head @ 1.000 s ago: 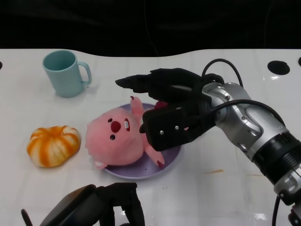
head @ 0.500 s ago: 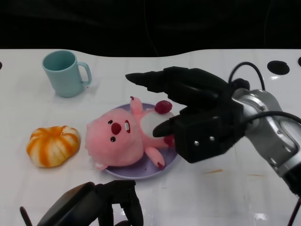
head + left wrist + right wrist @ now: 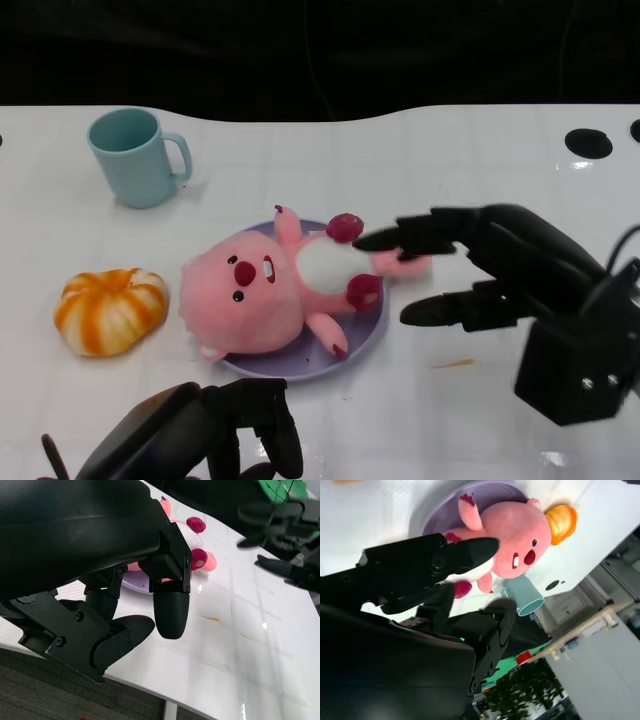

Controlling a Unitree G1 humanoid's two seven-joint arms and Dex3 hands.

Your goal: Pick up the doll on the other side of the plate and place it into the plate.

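Doll [image 3: 275, 295]: pink plush, on its back in the purple plate [image 3: 362, 345], head overhanging the rim. Right hand [image 3: 500, 275]: fingers spread, nothing held, just beside the doll's foot. Left hand [image 3: 200, 440]: idle, empty. I judge placement done; next I retract clear.

doll [image 3: 262, 298]: pink, white belly, magenta paws
plate [image 3: 366, 337]: lavender
mug [image 3: 136, 156]: teal
pumpkin [image 3: 110, 309]: orange, white stripes

1. Likely a lab or office: a white table [image 3: 480, 180] against a dark backdrop fills the head view.
2. Lower right of the right wrist view (upside down): grey cabinets [image 3: 615, 570], a wooden desk [image 3: 592, 625], green plants [image 3: 520, 692].
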